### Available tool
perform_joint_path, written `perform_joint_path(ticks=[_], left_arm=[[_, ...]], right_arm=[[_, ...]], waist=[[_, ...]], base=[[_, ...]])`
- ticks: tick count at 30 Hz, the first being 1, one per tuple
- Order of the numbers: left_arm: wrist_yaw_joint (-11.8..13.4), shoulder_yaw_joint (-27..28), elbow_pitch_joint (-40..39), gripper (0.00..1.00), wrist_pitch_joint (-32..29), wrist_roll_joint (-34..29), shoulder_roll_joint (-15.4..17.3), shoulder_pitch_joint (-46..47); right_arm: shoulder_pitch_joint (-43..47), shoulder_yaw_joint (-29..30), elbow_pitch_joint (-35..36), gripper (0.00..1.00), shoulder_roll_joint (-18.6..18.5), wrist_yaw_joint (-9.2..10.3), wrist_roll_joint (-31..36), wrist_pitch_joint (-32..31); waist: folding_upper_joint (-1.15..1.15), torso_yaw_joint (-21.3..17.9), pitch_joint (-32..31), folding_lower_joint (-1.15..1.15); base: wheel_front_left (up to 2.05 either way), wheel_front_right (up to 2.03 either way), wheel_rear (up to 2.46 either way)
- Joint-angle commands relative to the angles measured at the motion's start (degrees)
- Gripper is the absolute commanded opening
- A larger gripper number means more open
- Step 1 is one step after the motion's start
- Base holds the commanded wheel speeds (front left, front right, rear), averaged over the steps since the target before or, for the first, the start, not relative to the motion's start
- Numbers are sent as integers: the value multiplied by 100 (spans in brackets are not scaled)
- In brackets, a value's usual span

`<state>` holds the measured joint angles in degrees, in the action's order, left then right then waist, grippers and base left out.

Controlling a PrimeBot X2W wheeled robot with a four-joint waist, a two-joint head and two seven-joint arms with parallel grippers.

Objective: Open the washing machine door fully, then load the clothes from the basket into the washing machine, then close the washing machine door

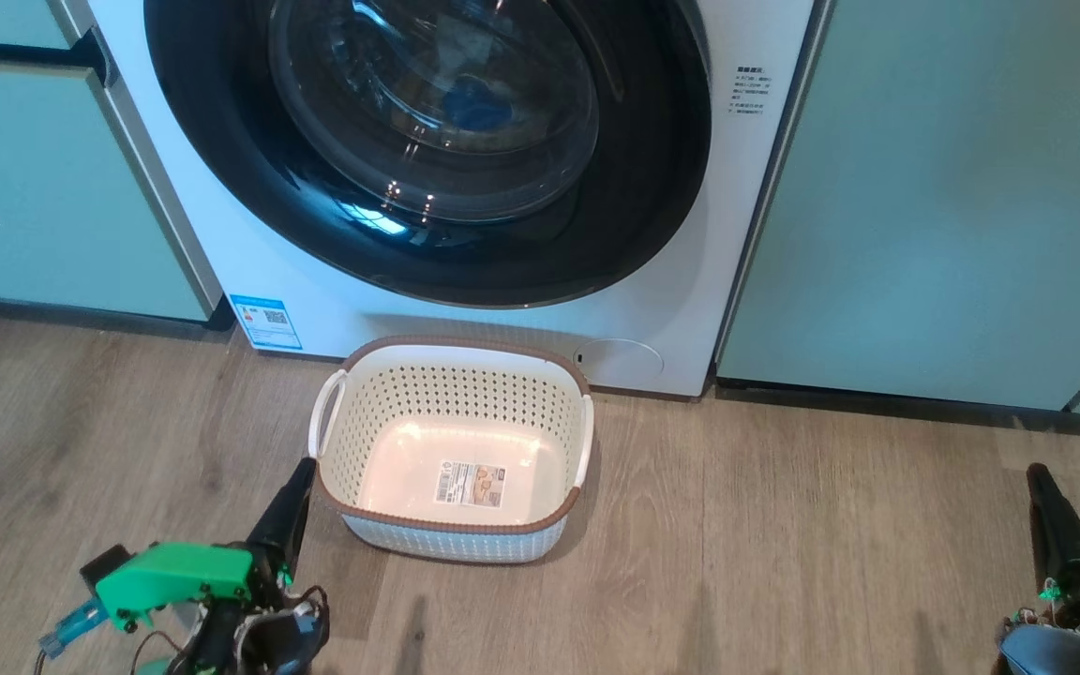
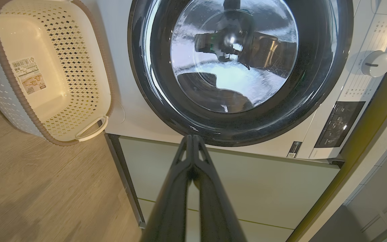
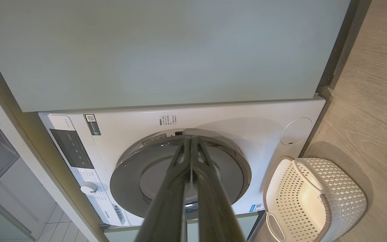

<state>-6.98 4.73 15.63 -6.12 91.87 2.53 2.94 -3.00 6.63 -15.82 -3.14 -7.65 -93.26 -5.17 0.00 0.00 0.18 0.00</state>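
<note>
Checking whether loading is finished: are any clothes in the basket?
No, the basket holds nothing; its bare bottom and label show.

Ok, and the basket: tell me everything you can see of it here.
The basket is a small cream-white rectangular tub, plastic by its look, with rounded corners, perforated walls, a brown band round the rim and a white loop handle on each short side. It is empty: its smooth bottom is bare but for a printed label. It stands upright on the wooden floor, close before the washing machine. The left gripper, shut, points near its left front corner; contact cannot be told.
</note>
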Motion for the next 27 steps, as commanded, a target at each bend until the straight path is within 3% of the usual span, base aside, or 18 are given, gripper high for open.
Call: perform_joint_path(ticks=[1, 27], left_arm=[[-51, 179, -158, 0, -36, 29, 34, 325], [-51, 179, -158, 0, -36, 29, 34, 325]], right_arm=[[-310, -97, 184, 0, -38, 16, 38, -63], [-313, -69, 182, 0, -19, 16, 61, -85]], waist=[[0, 0, 0, 0], [0, 0, 0, 0]], base=[[0, 0, 0], [0, 0, 0]])
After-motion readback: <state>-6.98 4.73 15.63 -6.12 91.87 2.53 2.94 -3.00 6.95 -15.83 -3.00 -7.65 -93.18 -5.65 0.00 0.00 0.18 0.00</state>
